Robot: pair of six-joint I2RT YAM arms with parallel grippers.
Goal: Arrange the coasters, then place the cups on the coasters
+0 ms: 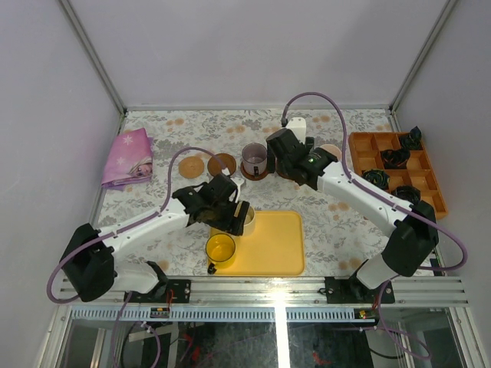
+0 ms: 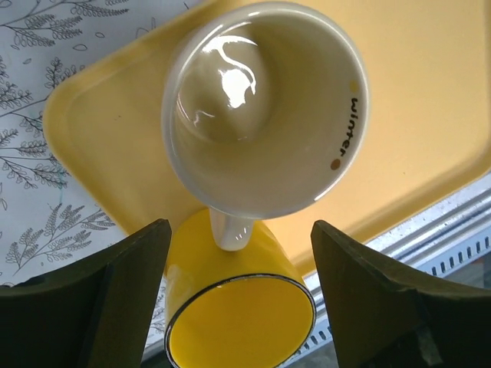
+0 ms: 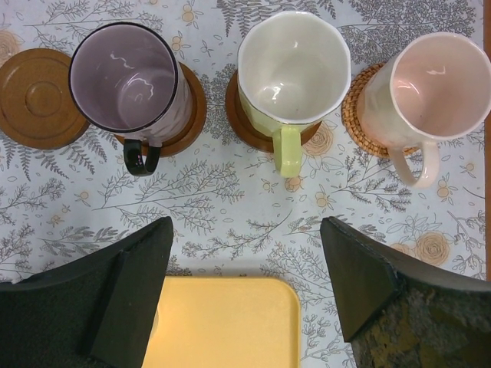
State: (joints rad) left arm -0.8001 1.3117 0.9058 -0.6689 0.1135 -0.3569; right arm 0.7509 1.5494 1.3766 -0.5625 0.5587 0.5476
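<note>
On the yellow tray (image 2: pixel 430 115) the cream cup (image 2: pixel 265 107) stands upright, its handle toward the yellow cup (image 2: pixel 238 307). My left gripper (image 2: pixel 239 226) hangs open over them, its fingers on either side of the cream cup's handle and touching nothing. In the top view it (image 1: pixel 232 215) sits beside the cream cup (image 1: pixel 249 222), with the yellow cup (image 1: pixel 220 249) nearer. The purple cup (image 3: pixel 126 77), pale green cup (image 3: pixel 291 65) and pink cup (image 3: pixel 430 84) each stand on a coaster. An empty coaster (image 3: pixel 34 96) lies left of them. My right gripper (image 3: pixel 245 226) is open and empty.
A second bare coaster (image 1: pixel 192 165) lies left of another (image 1: pixel 222 163). A pink cloth (image 1: pixel 126 157) sits at the far left. An orange compartment box (image 1: pixel 397 172) with small black objects stands at the right. The yellow tray (image 1: pixel 272 249) lies at the near middle.
</note>
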